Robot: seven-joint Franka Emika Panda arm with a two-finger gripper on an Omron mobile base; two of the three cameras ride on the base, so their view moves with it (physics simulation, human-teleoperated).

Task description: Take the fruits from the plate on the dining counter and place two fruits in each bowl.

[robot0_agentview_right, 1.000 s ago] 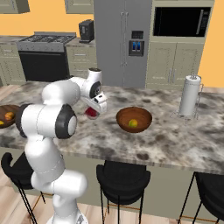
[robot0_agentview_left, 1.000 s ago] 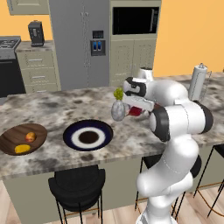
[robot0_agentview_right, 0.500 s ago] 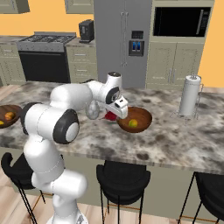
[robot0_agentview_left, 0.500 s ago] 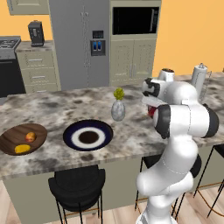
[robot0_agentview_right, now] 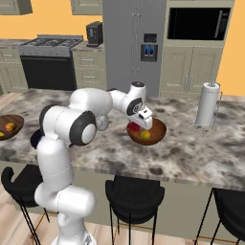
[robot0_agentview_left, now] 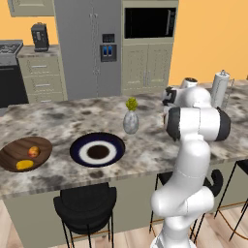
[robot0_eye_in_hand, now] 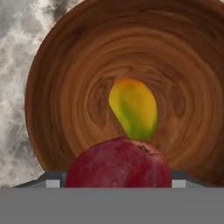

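gripper (robot0_agentview_right: 140, 125): pinching the red fruit (robot0_eye_in_hand: 119, 162) | red fruit: right above the near side of the brown bowl (robot0_eye_in_hand: 57, 70), so it only needs to go straight down | yellow-green fruit (robot0_eye_in_hand: 133, 109): lies in the bowl just past the red one, long way pointing away | bowl: sits on the table (robot0_agentview_right: 191, 153)

Vase: small grey vase (robot0_agentview_left: 130, 122) with a yellow-green sprig (robot0_agentview_left: 131, 103) on top, upright on the marble top.
Paper towel: white roll on a wire holder (robot0_agentview_right: 208, 104), upright near the far right end.
Stools: black bar stools (robot0_agentview_right: 134, 197) tucked along the near side.
Fridge: grey, double-door refrigerator (robot0_agentview_left: 87, 47) against the back wall.
Microwave: black built-in microwave (robot0_agentview_right: 199, 23) above beige cabinet doors.
Stove: black range (robot0_agentview_right: 48, 66) at left.
Coffee machine: dark coffee machine on the back cabinets.
Walls: orange.
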